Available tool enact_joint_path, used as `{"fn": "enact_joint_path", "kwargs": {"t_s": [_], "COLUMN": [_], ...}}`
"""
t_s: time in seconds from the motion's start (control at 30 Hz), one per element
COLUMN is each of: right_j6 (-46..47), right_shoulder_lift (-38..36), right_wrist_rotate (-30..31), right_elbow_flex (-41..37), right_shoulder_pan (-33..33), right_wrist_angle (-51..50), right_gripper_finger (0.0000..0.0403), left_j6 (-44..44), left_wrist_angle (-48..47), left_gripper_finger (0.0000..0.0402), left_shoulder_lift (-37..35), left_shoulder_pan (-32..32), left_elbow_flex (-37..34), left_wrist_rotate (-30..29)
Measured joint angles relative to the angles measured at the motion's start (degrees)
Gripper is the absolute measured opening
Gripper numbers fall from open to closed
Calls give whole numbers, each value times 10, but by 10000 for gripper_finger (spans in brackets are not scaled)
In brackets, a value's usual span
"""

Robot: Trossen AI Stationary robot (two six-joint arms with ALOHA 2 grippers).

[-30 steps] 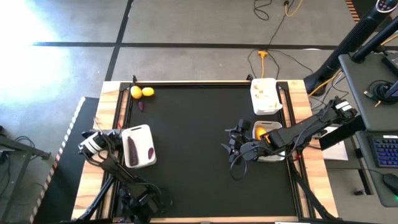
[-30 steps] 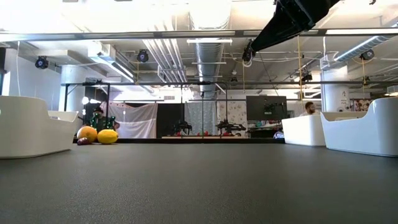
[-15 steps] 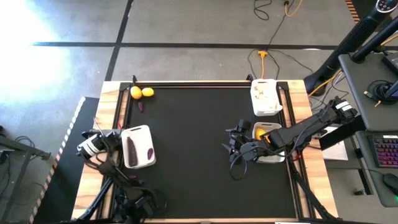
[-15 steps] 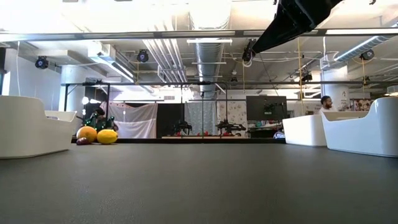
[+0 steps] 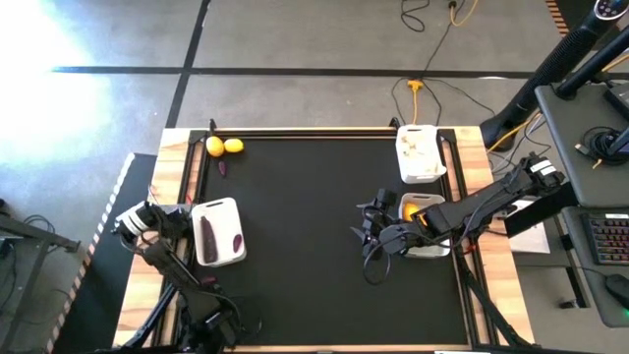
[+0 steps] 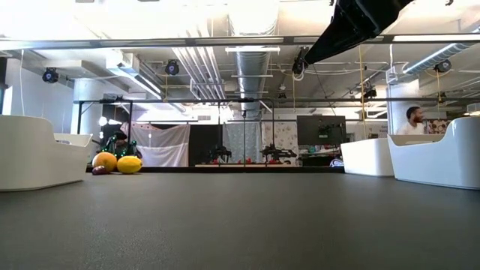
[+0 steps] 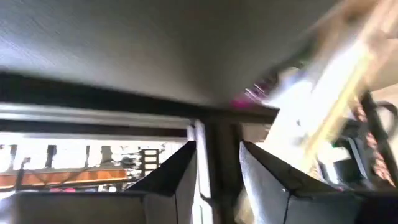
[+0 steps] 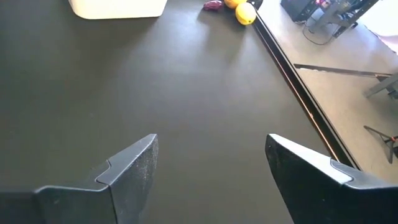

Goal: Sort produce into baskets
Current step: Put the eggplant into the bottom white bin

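Note:
An orange, a yellow lemon [image 5: 224, 146] and a small dark purple piece [image 5: 223, 167] lie on the black mat at the far left corner; the low view shows the orange and the lemon too. The left basket [image 5: 232, 205] holds two purple pieces, one of them long. At the right, one basket [image 5: 417, 177] holds garlic and another basket [image 5: 428, 246] holds something yellow. My left gripper [image 5: 183, 217] hovers at the table's near edge, its fingers [image 7: 180, 174] a little apart with nothing between them. My right gripper [image 5: 366, 228] hangs open over the mat, beside the right near basket.
The mat's middle [image 5: 314, 226] lies bare between the arms. A raised black frame [image 5: 177, 157] rims the mat. Cables and a desk with a keyboard [image 5: 609, 236] stand off the right side. A person [image 6: 411, 120] shows far back in the room.
My left gripper has risen and drawn back a little toward the table's left edge, away from the left basket's wall. The right arm has kept still. In the room behind, a person has walked to the right.

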Motion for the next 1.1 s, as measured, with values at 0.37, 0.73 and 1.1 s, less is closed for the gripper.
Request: {"fn": "enact_joint_path", "kwargs": {"t_s": [0.37,0.73,1.1], "right_j6": [5,4,13], "right_shoulder_lift": [0,0,0], "right_wrist_rotate": [0,0,0], "right_elbow_flex": [0,0,23], "right_shoulder_pan": [0,0,0], "right_wrist_angle": [0,-4,-17], "right_gripper_finger": [288,288,288], "left_j6": [-7,100,119], "left_wrist_angle": [88,125,110], "left_gripper_finger": [106,66,3], "left_shoulder_lift": [16,24,-47], "left_shoulder_pan": [-2,0,2], "left_elbow_flex": [1,-19,-29], "left_wrist_rotate": [36,61,-8]}}
